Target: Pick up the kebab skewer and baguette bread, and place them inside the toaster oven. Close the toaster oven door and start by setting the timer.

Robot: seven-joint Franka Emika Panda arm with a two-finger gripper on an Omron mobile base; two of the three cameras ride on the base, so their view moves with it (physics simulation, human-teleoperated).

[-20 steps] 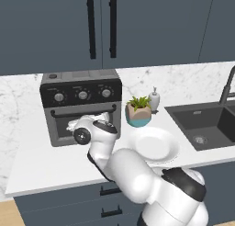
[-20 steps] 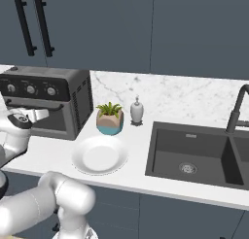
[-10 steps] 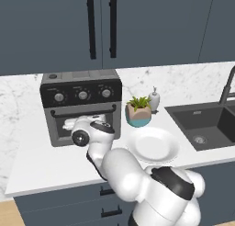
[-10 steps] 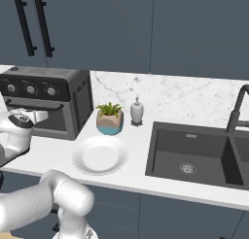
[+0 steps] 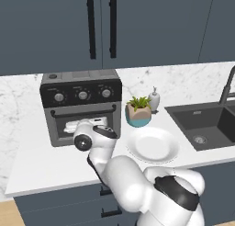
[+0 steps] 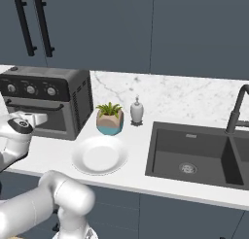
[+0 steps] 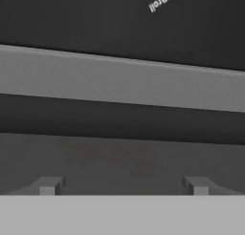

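Chunks of dark red and brown, the kebab skewer (image 7: 112, 156), showed dimly through the dark glass window of the grey-framed toaster oven door (image 5: 85, 124), its long axis lying sideways across our hand view. We saw the door shut on the boxy grey toaster oven (image 5: 81, 104), which sat on the white marble counter (image 5: 41, 161). Our two-finger gripper (image 7: 123, 185) stood released, tips spread wide, close before the glass.
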